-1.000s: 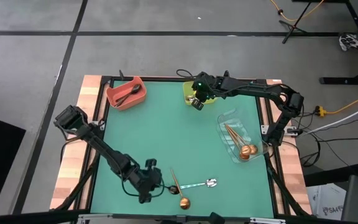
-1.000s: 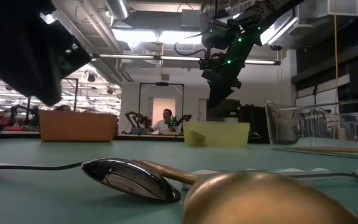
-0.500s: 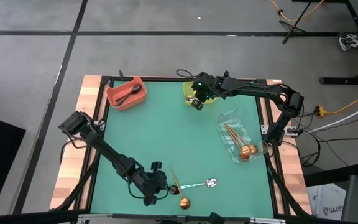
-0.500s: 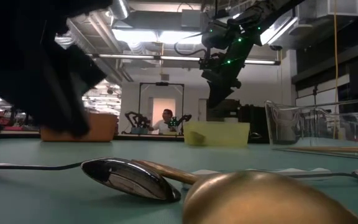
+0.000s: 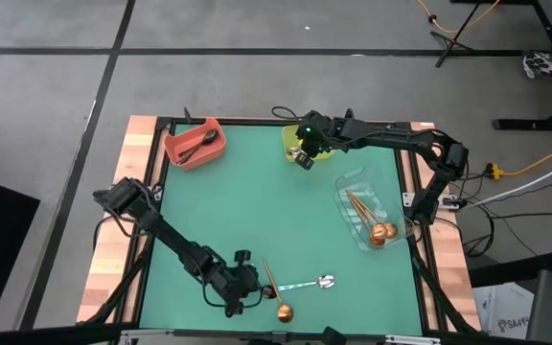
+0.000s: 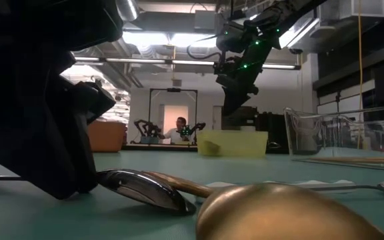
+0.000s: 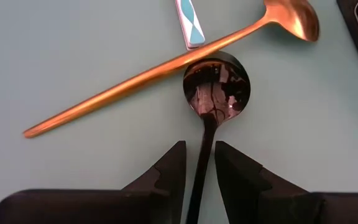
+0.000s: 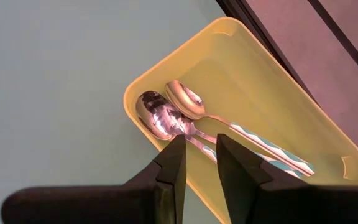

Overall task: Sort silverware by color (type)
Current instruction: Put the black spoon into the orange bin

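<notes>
A black spoon point(image 7: 216, 87) lies on the green mat near the table's near edge, its bowl against the handle of a copper-gold spoon point(image 7: 135, 81). A silver spoon point(image 5: 312, 284) lies beside them. My left gripper point(image 7: 200, 146) is open and low over the mat, one finger on either side of the black spoon's handle point(image 7: 202, 168); no touch shows. At the far edge my right gripper point(image 8: 201, 140) hangs open above the yellow-green bin point(image 8: 278, 106), which holds three silver spoons point(image 8: 166, 118). Nothing is between its fingers.
A red bin point(image 5: 195, 144) with a black spoon in it stands at the far left. A clear bin point(image 5: 372, 216) with copper-gold spoons stands at the right. The mat's middle point(image 5: 247, 211) is bare. A person sits in the room beyond the table point(image 6: 179, 127).
My left gripper has come down toward the mat and the black spoon, edging toward the table's right. In the low view it now fills the left side and hides most of the red bin. The spoons have kept their places.
</notes>
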You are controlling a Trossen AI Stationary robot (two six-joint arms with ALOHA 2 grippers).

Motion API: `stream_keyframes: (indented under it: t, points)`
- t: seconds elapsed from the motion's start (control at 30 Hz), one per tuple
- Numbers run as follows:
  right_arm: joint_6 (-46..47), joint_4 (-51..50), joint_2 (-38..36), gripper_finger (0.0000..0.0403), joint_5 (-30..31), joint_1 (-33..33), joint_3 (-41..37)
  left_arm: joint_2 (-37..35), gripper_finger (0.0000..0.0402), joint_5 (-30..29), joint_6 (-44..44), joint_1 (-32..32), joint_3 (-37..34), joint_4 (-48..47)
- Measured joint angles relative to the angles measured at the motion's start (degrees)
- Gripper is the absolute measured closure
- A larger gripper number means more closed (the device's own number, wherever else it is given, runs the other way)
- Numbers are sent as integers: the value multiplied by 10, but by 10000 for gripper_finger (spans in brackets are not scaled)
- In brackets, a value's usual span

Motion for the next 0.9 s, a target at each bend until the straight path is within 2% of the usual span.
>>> stream_keyframes:
  t: [0.67,0.9]
  points:
    - [0,0,0,322,0,0,0,-1,322,3,0,0,-1,-11]
    - [0,0,0,322,0,0,0,-1,362,2,0,0,-1,-14]
